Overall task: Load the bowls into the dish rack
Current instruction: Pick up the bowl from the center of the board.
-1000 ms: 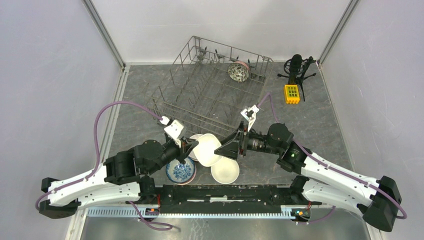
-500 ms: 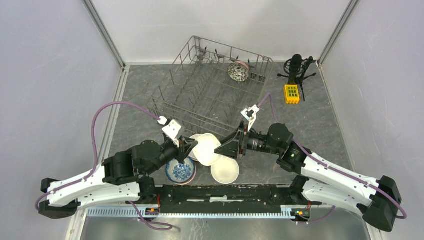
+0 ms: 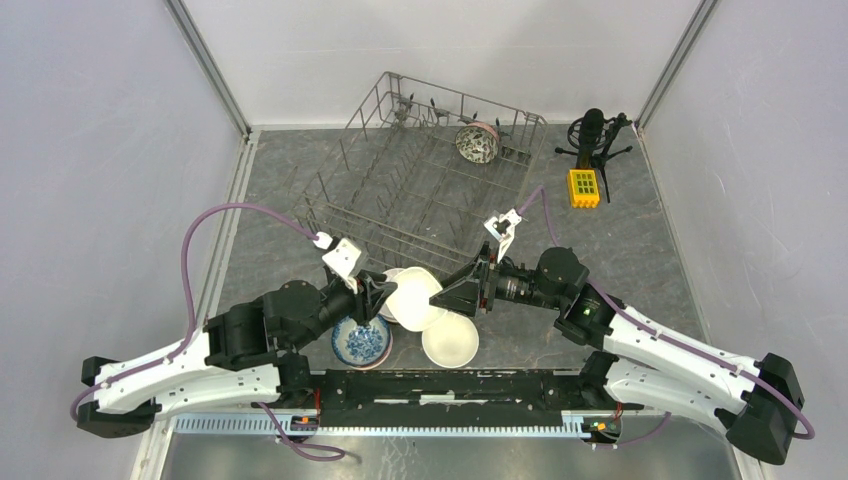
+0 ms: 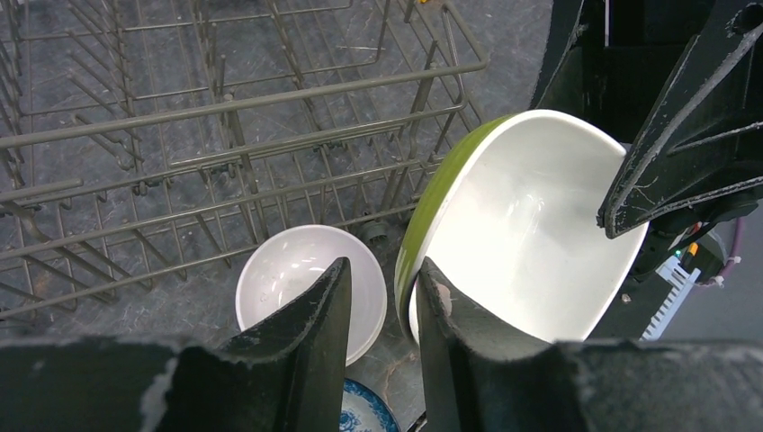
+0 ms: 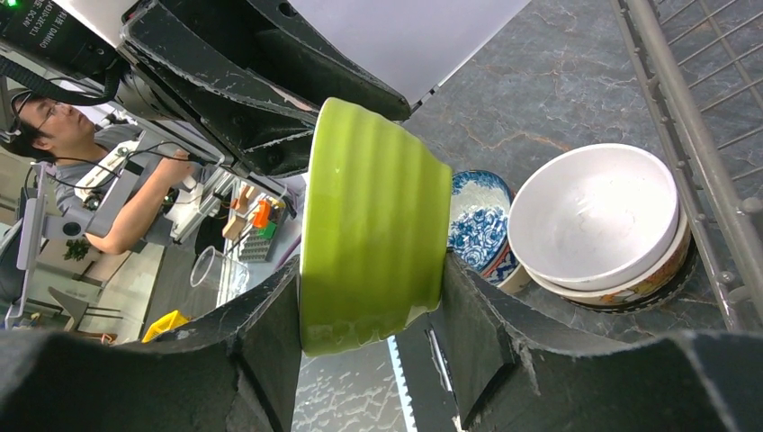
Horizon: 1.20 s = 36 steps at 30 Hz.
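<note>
R pincer [image 5: 371,274] clamps lime bowl [image 5: 373,193]; L pincer [image 4: 381,270] jaws apart

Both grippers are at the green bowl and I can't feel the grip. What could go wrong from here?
1. The right gripper clamps the green bowl across its ribbed wall, on edge. A slip could drop it onto the white bowl or the blue patterned bowl underneath.
2. The left gripper, jaws apart, sits right at the bowl's rim. Backing out crooked could knock it.
3. The dish rack has its near rail between bowl and tines, so a low carry may clip it.
</note>
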Tool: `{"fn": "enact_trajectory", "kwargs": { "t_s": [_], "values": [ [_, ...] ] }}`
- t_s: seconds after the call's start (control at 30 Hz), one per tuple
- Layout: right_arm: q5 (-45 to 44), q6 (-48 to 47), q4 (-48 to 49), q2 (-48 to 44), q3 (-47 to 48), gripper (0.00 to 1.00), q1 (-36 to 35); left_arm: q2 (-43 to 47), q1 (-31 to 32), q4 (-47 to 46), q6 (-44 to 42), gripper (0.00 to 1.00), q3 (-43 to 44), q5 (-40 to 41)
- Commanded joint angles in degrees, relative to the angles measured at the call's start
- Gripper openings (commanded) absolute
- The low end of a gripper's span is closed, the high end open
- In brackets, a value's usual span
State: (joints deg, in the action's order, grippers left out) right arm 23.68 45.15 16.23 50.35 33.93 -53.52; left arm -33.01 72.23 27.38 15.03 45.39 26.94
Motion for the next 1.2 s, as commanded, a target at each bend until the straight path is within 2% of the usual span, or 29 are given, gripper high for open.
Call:
{"fn": "enact_trajectory", "kwargs": {
  "t_s": [0.0,0.17,0.27,0.33,0.47,0.5,0.63,0.7,1.1,1.17],
  "values": [
    [0.89,-0.46,4.72,-0.72,1.84,0.0,-0.36,-0.88,-0.02,-0.77,-0.88,0.42,1.97,1.8],
    [0.28,-0.85,4.39,-0.77,1.92,0.0,-0.36,-1.33,-0.03,-0.76,-0.79,0.54,2.08,1.89],
    [0.08,-1.12,4.11,-0.85,2.01,0.0,-0.35,-1.46,-0.07,-0.5,-0.77,0.55,2.16,1.8],
    [0.0,-1.34,3.87,-0.84,2.26,0.0,-0.29,-1.63,-0.01,-0.46,-0.79,0.46,2.32,1.42],
    [0.28,-1.39,3.76,-0.56,2.45,0.0,-0.36,-2.31,-0.06,-0.51,-1.04,0.1,2.68,0.6],
    [0.39,-1.36,3.96,-0.45,2.45,0.0,-0.34,-2.59,-0.07,-0.53,-1.05,0.04,2.84,0.49],
    [0.87,-1.09,4.09,0.05,2.55,0.17,-0.34,-2.94,-0.04,-1.07,-0.89,0.02,2.96,-0.03],
    [0.84,-0.97,4.29,0.24,2.29,0.32,-0.36,-2.11,-0.06,-2.24,-0.83,0.02,2.54,-0.04],
    [2.99,-0.49,5.97,1.59,0.52,0.65,-1.17,-1.19,-0.07,-5.05,-0.09,0.02,2.47,-0.66],
    [2.87,-0.67,6.01,1.73,0.44,0.67,-1.34,-1.42,-0.07,-5.15,-0.09,0.02,2.67,-0.74]
  ]
}}
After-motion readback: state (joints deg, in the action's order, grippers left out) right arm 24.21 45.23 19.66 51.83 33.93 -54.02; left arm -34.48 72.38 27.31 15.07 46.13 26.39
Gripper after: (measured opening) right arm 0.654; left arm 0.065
